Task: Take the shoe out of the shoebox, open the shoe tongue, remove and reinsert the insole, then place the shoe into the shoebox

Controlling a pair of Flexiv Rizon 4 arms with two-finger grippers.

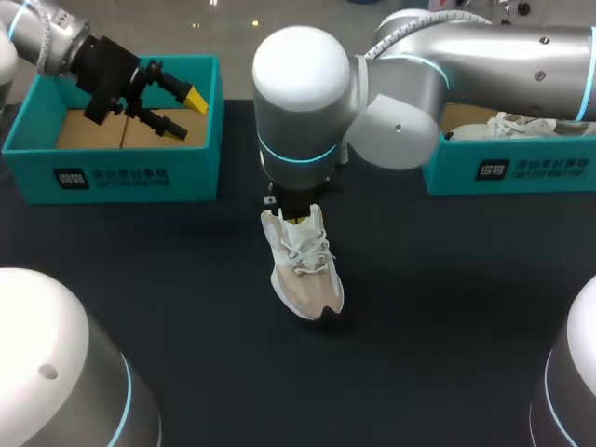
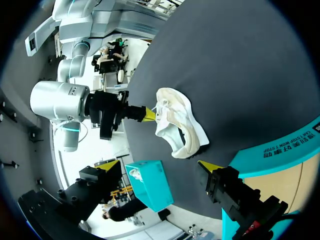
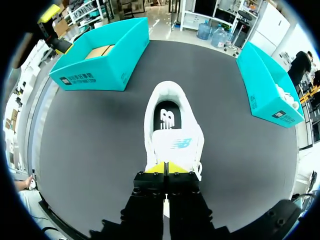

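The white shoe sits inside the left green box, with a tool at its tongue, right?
No. The white shoe lies on the dark table, not inside the left box, as the head view shows. The right tool is at its tongue.

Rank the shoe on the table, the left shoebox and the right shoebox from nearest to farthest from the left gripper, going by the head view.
1. Left shoebox, directly beneath the left gripper.
2. Shoe, mid-table.
3. Right shoebox, at the table's far right.
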